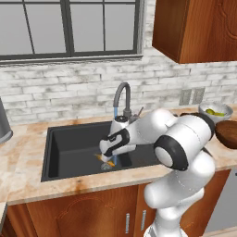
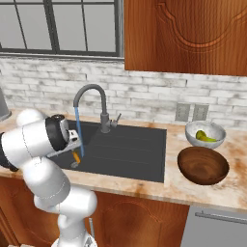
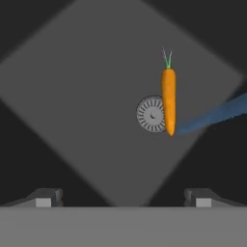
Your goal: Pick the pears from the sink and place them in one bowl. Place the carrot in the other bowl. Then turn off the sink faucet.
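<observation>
The slim orange carrot (image 3: pixel 168 101) lies on the floor of the black sink (image 1: pixel 74 143), touching the right side of the round steel drain (image 3: pixel 150 114). My gripper (image 3: pixel 123 198) hangs open above the basin floor, with the carrot ahead and right of centre; nothing is between its fingers. From the base, the gripper (image 1: pixel 107 159) reaches down over the carrot (image 1: pixel 99 156) beside the blue water stream (image 1: pixel 115 111) running from the grey gooseneck faucet (image 1: pixel 122 99). Yellow-green pears (image 2: pixel 206 137) lie in the pale grey bowl (image 2: pixel 193 137). The dark brown bowl (image 2: pixel 202 165) sits in front of it, empty.
Both bowls stand on the marbled counter (image 2: pixel 164 190) right of the sink. Two wall outlets (image 2: pixel 189 112) sit behind them, under a wooden upper cabinet (image 2: pixel 183 34). A grey vessel (image 1: pixel 3 125) stands at the counter's far left. A window (image 1: pixel 69 28) is above the sink.
</observation>
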